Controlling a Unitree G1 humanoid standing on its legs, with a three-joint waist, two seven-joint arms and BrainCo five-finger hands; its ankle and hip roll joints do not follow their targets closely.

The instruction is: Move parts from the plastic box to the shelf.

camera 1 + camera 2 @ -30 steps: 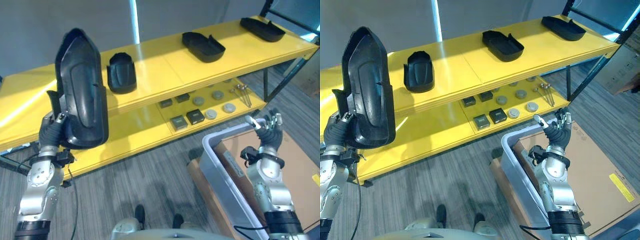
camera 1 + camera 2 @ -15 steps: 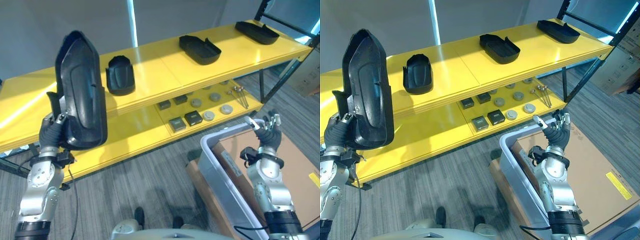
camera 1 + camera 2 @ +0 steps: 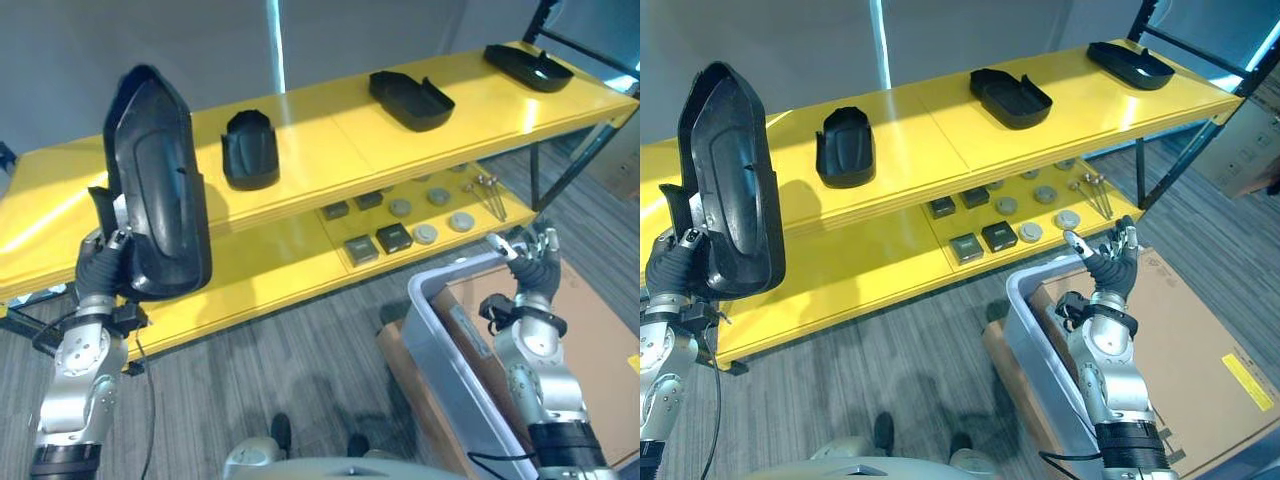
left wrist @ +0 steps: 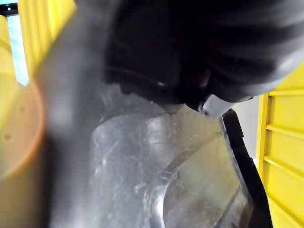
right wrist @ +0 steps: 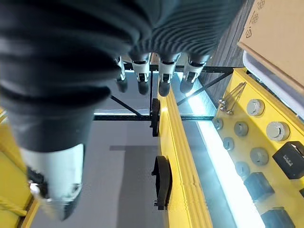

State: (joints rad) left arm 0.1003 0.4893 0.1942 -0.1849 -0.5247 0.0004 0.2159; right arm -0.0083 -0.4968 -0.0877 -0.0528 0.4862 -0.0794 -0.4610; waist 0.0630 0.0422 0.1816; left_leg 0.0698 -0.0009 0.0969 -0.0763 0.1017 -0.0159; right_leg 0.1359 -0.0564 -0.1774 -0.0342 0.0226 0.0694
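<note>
Left eye: whole picture shifted slightly vs 0.5 s ago, so camera moved; large black part (image 3: 155,190) stays upright in the left hand (image 3: 100,268), fingers curled round its lower edge, in front of the yellow shelf (image 3: 330,140). Top shelf carries three black parts (image 3: 250,150).

Right eye: grey plastic box (image 3: 1040,330) holds a brown cardboard box (image 3: 1170,310). Right hand (image 3: 1110,265) is raised above the box rim, fingers straight and spread, holding nothing. Small parts (image 3: 995,235) on the lower shelf.

Left wrist: scuffed grey inside of the part fills it.

Right wrist: fingers (image 5: 164,78) straight, shelf beyond.
</note>
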